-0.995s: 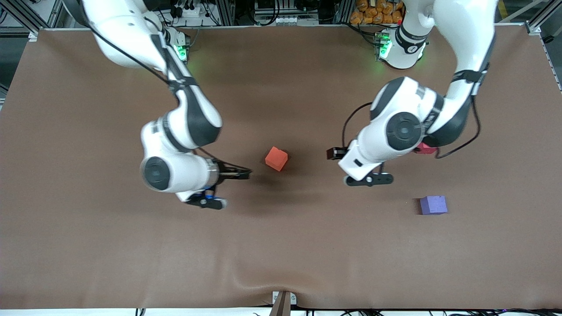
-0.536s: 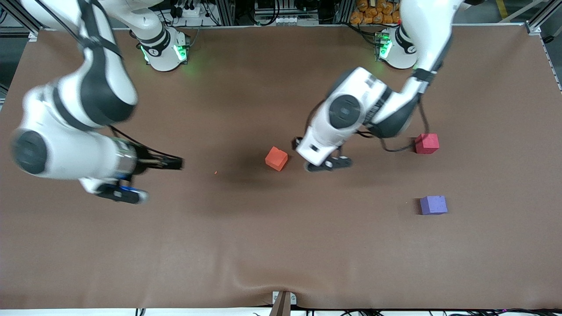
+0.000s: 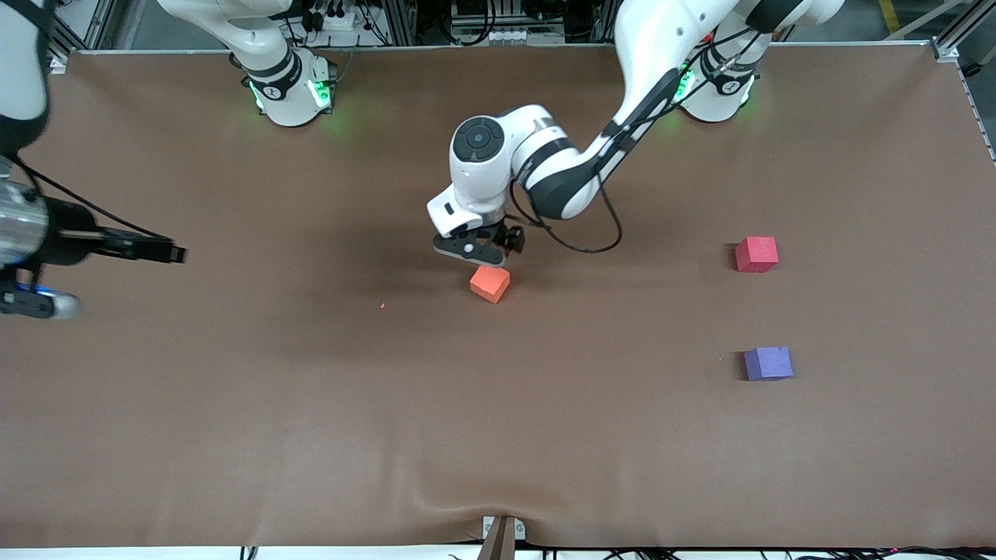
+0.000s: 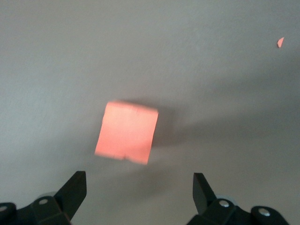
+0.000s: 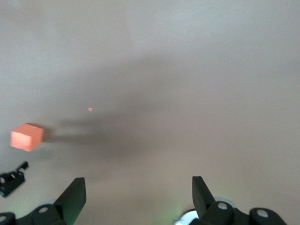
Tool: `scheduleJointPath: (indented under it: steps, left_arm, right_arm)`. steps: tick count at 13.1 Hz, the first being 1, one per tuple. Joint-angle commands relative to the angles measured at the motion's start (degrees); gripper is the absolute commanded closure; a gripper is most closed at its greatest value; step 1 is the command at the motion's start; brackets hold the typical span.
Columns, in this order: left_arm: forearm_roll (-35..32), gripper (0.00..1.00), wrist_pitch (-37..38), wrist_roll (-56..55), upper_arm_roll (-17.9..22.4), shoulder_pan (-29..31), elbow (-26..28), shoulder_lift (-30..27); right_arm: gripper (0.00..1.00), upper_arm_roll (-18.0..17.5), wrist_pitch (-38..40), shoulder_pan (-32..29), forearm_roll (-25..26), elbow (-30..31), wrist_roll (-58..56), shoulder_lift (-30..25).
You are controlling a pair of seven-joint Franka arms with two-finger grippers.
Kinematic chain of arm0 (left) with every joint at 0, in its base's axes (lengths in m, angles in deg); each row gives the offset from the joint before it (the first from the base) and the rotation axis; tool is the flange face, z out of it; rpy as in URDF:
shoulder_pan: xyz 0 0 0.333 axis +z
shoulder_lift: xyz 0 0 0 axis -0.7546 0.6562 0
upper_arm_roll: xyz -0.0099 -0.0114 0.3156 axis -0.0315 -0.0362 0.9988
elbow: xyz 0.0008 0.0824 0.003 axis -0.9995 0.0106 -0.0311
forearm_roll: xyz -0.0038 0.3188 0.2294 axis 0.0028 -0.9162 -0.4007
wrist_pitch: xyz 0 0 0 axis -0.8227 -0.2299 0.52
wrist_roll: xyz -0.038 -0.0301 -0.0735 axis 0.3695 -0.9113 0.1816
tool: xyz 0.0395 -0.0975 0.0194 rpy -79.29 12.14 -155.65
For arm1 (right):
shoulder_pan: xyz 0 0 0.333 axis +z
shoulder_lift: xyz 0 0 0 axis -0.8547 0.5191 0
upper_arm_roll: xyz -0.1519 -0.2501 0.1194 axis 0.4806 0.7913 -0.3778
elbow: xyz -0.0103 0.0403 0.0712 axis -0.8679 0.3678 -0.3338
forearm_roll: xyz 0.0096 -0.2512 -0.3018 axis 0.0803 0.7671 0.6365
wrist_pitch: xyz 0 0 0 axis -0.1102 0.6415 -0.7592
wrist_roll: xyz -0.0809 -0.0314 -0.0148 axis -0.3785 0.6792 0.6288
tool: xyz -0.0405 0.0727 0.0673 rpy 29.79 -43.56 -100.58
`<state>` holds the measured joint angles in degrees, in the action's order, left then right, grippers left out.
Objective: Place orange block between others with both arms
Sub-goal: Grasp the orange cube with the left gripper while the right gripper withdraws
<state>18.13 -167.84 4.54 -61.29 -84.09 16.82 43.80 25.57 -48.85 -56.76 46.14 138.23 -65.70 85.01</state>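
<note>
The orange block (image 3: pixel 490 283) (image 4: pixel 126 132) lies near the middle of the table, alone. My left gripper (image 3: pixel 476 250) (image 4: pixel 139 188) hovers just over the block's edge toward the robots' bases, open, with nothing between its fingers. The others stand toward the left arm's end: a pinkish-red cube (image 3: pixel 756 253) and a purple cube (image 3: pixel 769 363), the purple one nearer the front camera. My right gripper (image 3: pixel 33 304) (image 5: pixel 138 190) hangs open and empty over the table's edge at the right arm's end. The right wrist view also shows the orange block (image 5: pixel 27 137) in the distance.
A tiny orange crumb (image 3: pixel 382 306) (image 4: pixel 280 42) lies on the brown table cover (image 3: pixel 498 435), toward the right arm's end from the orange block. A small bracket (image 3: pixel 502 533) sits at the table's front edge.
The left arm has swung from beside the pinkish-red cube across to the orange block. The right arm has pulled away from the middle to its own end of the table. No cube has moved.
</note>
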Motion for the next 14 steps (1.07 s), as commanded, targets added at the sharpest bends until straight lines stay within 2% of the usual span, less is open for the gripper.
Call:
scheduleJointPath:
  steps: [1, 4, 8, 11, 14]
  left_arm:
    - [-3.4, 0.0, -2.7, 3.0, 0.1, 0.5, -1.1, 1.6]
    - [-3.5, 0.0, -3.6, 4.0, 0.6, 0.6, -1.0, 2.6]
    - [-5.5, 0.0, -5.1, 3.3, 2.7, 1.0, 0.3, 5.1]
    - [-5.1, 0.0, -5.1, 2.8, 2.7, 1.0, 0.4, 5.4]
    - [-4.0, 0.0, -5.2, 2.4, 2.7, 1.2, -0.2, 5.6]
  right_arm:
    - [0.0, -1.1, -0.6, -3.2, 3.6, 4.7, -7.2, -4.2]
    - [0.0, -1.2, -0.6, -6.2, 3.9, 6.2, -11.5, -5.3]
    - [0.0, -1.3, -0.8, -6.2, 6.5, 6.3, -15.1, -5.8]
    - [0.0, -1.5, -0.9, -5.8, 8.1, 6.1, -15.2, -6.2]
    - [0.0, -3.9, -0.9, -5.7, 8.5, 5.7, -14.8, -7.5]
